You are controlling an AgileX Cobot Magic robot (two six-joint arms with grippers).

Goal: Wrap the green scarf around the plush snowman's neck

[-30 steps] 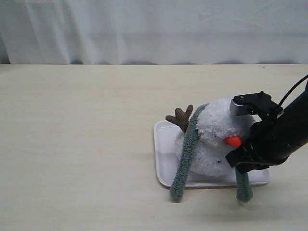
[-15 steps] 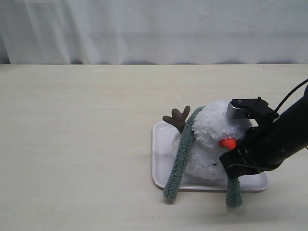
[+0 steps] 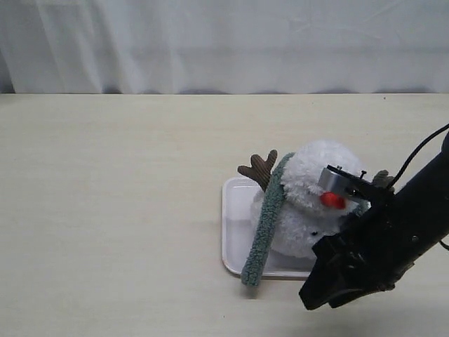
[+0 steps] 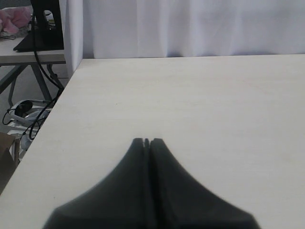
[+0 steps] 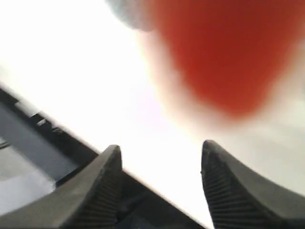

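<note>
A white curtain [image 3: 210,42] backs the pale table [image 3: 105,210]. On a white tray [image 3: 235,239] rests the plush snowman [image 3: 319,165]. The green scarf [image 3: 265,225] drapes behind it, one end hanging down in front, so wrapping looks half done. The right gripper [image 5: 159,148] gapes empty and the left gripper [image 4: 147,141] is pressed together.

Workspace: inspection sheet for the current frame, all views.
surface: pale wood-look table, white tray on it
job's things: plush snowman on the tray; green scarf hangs down one side of it, other end hidden by right arm
clutter: nothing seen
grippers: left pincer shut over bare table; right pincer open, close to orange nose
cables: black cable at right arm; loose cables beside the table
surroundings: white curtain; side table with black stand
</note>
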